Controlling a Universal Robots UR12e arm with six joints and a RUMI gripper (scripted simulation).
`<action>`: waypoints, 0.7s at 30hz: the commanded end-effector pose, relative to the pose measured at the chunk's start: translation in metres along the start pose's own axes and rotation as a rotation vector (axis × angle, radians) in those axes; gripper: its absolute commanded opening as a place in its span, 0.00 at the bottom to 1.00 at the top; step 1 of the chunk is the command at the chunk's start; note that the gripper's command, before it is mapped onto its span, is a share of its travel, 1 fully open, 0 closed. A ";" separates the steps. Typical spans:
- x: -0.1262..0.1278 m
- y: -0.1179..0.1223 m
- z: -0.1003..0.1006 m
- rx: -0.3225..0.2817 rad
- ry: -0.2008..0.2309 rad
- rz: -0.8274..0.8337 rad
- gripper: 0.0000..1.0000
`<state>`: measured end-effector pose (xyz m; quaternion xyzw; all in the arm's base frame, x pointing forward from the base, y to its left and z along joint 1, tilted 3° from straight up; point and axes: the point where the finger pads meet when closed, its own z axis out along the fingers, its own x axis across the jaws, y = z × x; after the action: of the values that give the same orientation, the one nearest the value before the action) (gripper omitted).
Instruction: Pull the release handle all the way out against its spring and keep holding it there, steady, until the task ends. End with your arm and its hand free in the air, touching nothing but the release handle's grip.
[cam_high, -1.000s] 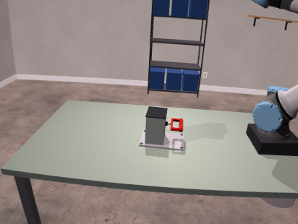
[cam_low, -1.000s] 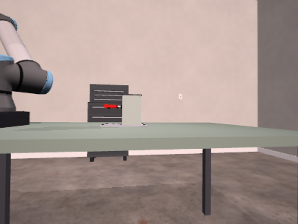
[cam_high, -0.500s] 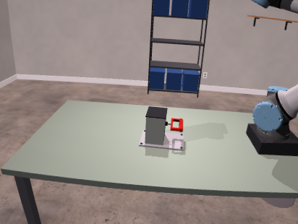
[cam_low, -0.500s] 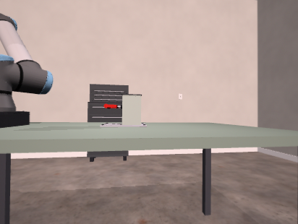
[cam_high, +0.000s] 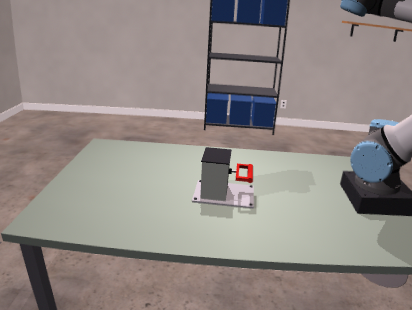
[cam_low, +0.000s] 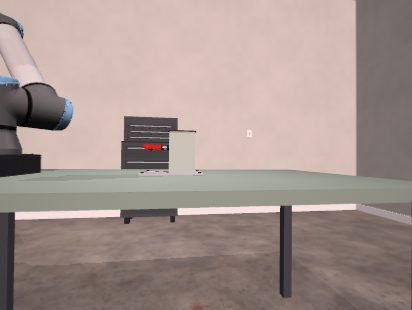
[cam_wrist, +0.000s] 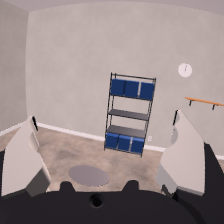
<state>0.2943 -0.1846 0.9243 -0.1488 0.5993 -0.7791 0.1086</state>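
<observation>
The red release handle (cam_high: 244, 172) (cam_low: 154, 147) sticks out on a short rod from the right side of a grey box (cam_high: 215, 173) (cam_low: 182, 152). The box stands on a white baseplate (cam_high: 241, 201) (cam_low: 147, 173) in the middle of the green table (cam_high: 125, 200) (cam_low: 250, 187). My gripper (cam_wrist: 104, 114) is open and empty. It shows only in the wrist view, high in the air, facing the far wall and the shelf. The handle does not show in the wrist view.
The arm's base (cam_high: 377, 192) (cam_low: 17, 162) sits on the table's right side in the top view. A black shelf with blue bins (cam_high: 243, 65) (cam_wrist: 128, 115) stands at the back wall. A dark drawer cabinet (cam_low: 147, 145) stands behind the table in the exterior view.
</observation>
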 end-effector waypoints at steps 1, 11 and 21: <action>-0.083 0.054 0.024 -0.094 -0.135 -0.225 1.00; -0.176 0.126 0.035 -0.183 -0.311 -0.480 1.00; -0.271 0.228 0.017 -0.262 -0.549 -0.771 1.00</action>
<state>0.4959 -0.1789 0.7483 -0.4745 0.5747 -0.6665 -0.0189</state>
